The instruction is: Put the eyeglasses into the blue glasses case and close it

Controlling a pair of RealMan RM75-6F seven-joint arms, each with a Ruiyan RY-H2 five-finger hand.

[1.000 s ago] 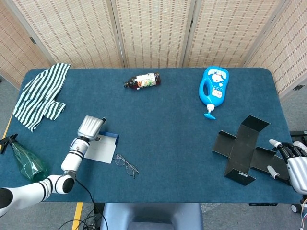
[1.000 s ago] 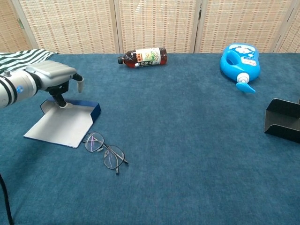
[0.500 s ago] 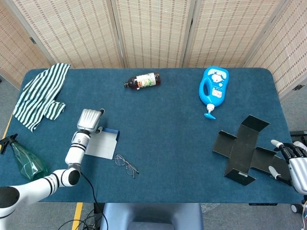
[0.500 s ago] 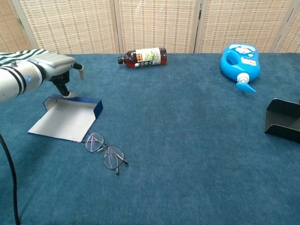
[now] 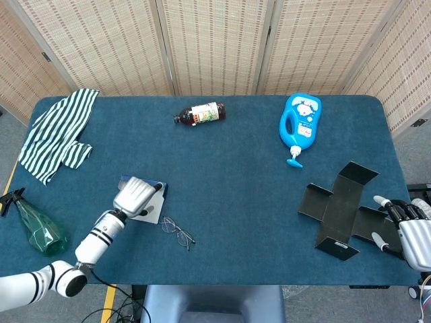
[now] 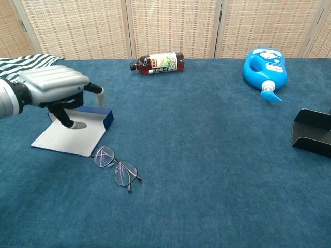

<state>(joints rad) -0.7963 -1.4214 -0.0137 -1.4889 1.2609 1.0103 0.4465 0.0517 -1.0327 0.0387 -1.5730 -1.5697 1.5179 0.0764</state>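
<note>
Head view: my left hand (image 5: 137, 196) hangs over the open blue glasses case (image 5: 149, 209) near the front left of the bench (image 5: 236, 155), covering most of it. The eyeglasses (image 5: 177, 231) lie on the bench just beside the case, toward the front and toward my right, not yet inside it. Their long axis runs on a diagonal, one lens close to the case corner, the other further forward. My right hand (image 5: 404, 229) rests at the far right edge by the flattened black box (image 5: 343, 208), fingers apart and holding nothing. It is well apart from the eyeglasses, so I judge the left hand is the one to pick them up.

Chest view: my left hand (image 6: 54, 90) hovers above the pale inside of the glasses case (image 6: 72, 137), thumb sticking out, the other fingers bent downward with one tip close to the lining. I cannot tell whether it touches; it grips nothing. The eyeglasses (image 6: 116, 168) sit below and to the right of the hand, next to the case's near edge, folded with temples against the lenses. The coming move, I judge, is a short reach forward and to the right.
</note>
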